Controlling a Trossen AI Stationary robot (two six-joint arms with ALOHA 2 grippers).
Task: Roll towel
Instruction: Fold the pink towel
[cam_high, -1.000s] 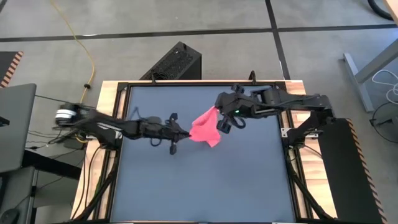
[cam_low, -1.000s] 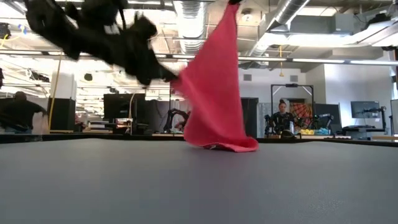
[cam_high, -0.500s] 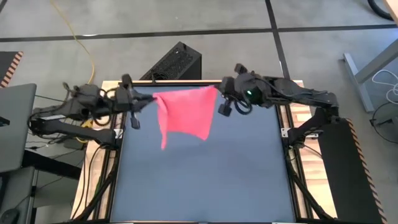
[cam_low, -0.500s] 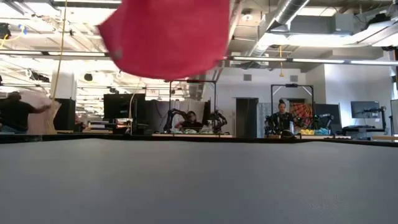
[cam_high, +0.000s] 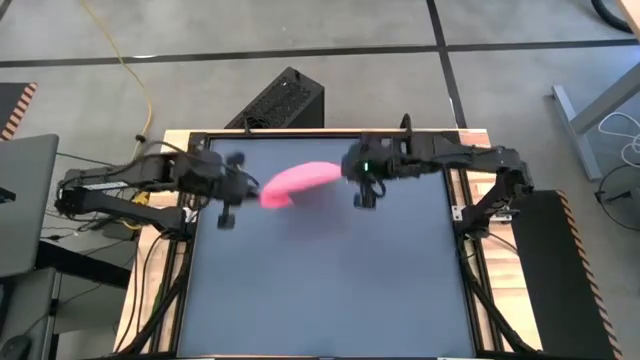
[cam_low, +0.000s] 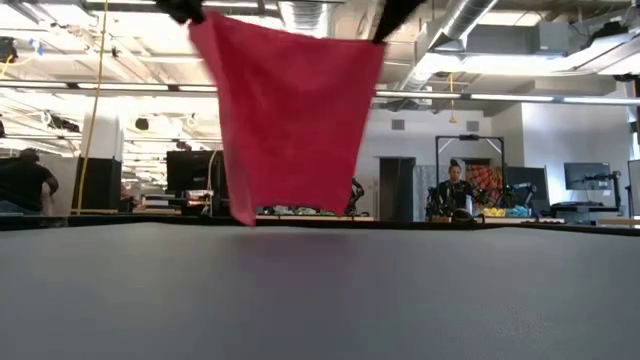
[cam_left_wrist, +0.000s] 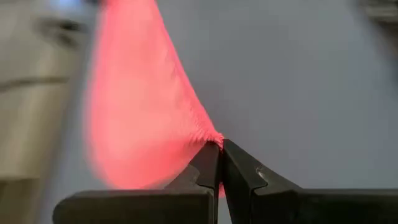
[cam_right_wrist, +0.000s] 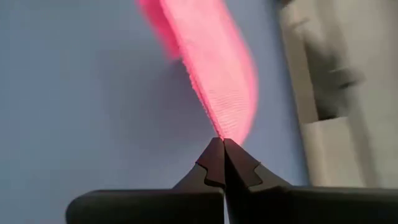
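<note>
The towel (cam_high: 300, 182) hangs spread in the air over the table's (cam_high: 330, 290) far half, its top edge running left to right between the left gripper (cam_left_wrist: 220, 144) and right gripper (cam_right_wrist: 222, 140), each pinched shut on a top corner.

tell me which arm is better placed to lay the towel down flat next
Neither alone, probably: the left gripper and the right gripper are each shut on a top corner of the towel, which hangs spread between them above the table. Both would likely need to lower it together.
</note>
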